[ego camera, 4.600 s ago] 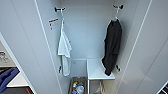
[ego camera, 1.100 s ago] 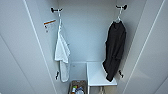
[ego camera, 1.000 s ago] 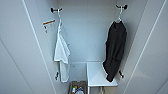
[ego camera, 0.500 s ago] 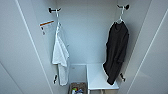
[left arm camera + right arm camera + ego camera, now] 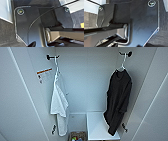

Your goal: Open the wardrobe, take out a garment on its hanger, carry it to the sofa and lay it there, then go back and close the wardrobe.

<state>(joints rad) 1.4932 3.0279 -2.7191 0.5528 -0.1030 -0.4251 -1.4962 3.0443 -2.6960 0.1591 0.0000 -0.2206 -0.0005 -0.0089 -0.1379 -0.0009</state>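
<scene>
Two garments hang inside the open wardrobe (image 5: 86, 84), whose doors stand swung wide to either side. Against the head view of a few seconds ago, the whole interior sits larger and lower in the picture, so the camera has drawn closer; the clothes themselves keep their places on their hooks.

The black garment (image 5: 118, 100) hangs limp on the white hanger (image 5: 122, 64), hooked over a dark peg (image 5: 126, 53) on the wardrobe's right inner wall. Its lower end droops over the right part of a white shelf block (image 5: 96, 125) on the wardrobe floor. A white shirt (image 5: 59, 105) hangs from a matching peg (image 5: 51, 57) on the left inner wall.

Just beside the white shirt, on that left wall, a white sticker (image 5: 44, 75) carries an orange band across its top; its print is too blurred to read. Below the shirt, at the wardrobe floor, stands a small basket (image 5: 77, 136) with coloured things in it.

Both grippers are spread open; the wrist views show dark carpet (image 5: 6, 32).
</scene>
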